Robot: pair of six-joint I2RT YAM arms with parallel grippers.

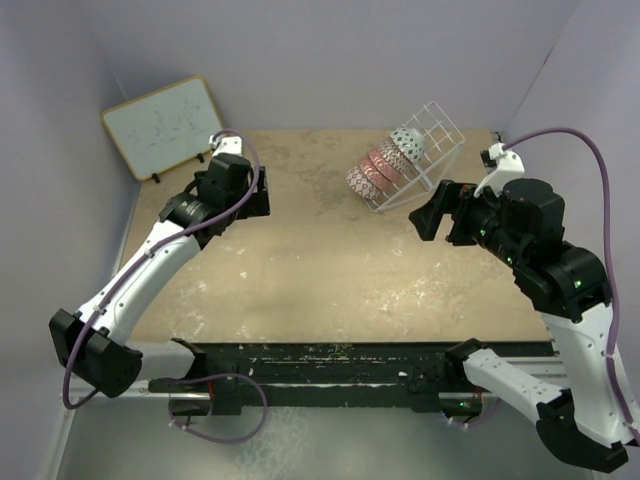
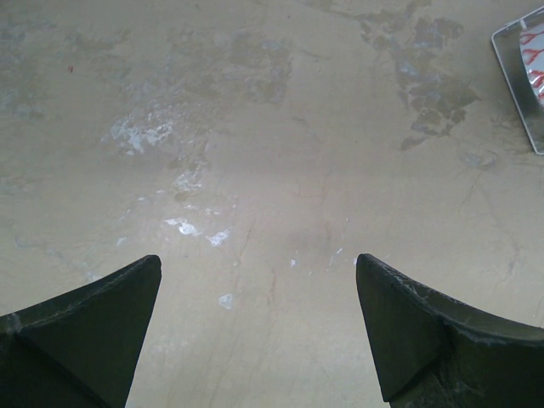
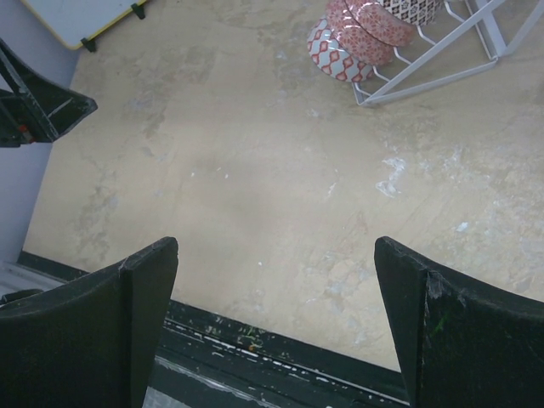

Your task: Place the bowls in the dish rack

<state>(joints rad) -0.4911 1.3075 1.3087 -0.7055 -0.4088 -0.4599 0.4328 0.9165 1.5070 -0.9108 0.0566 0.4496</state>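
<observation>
The white wire dish rack [image 1: 432, 140] stands tilted at the back right of the table. Several patterned bowls stand on edge in a row inside it, from a red-and-white one [image 1: 360, 182] at the front to a grey-white one [image 1: 408, 143] at the back. The right wrist view shows the red-and-white bowl [image 3: 338, 53], a pink bowl [image 3: 374, 19] and the rack's rods [image 3: 425, 70]. The left wrist view shows only a rack corner [image 2: 514, 76] and part of the red-and-white bowl. My left gripper [image 1: 262, 190] [image 2: 257, 263] is open and empty over bare table. My right gripper [image 1: 430, 213] [image 3: 276, 246] is open and empty, just right of the rack's front.
A wood-framed whiteboard [image 1: 160, 125] leans against the back left wall; it also shows in the right wrist view [image 3: 76, 17]. Purple walls close in the table on three sides. A black rail [image 1: 330, 365] runs along the near edge.
</observation>
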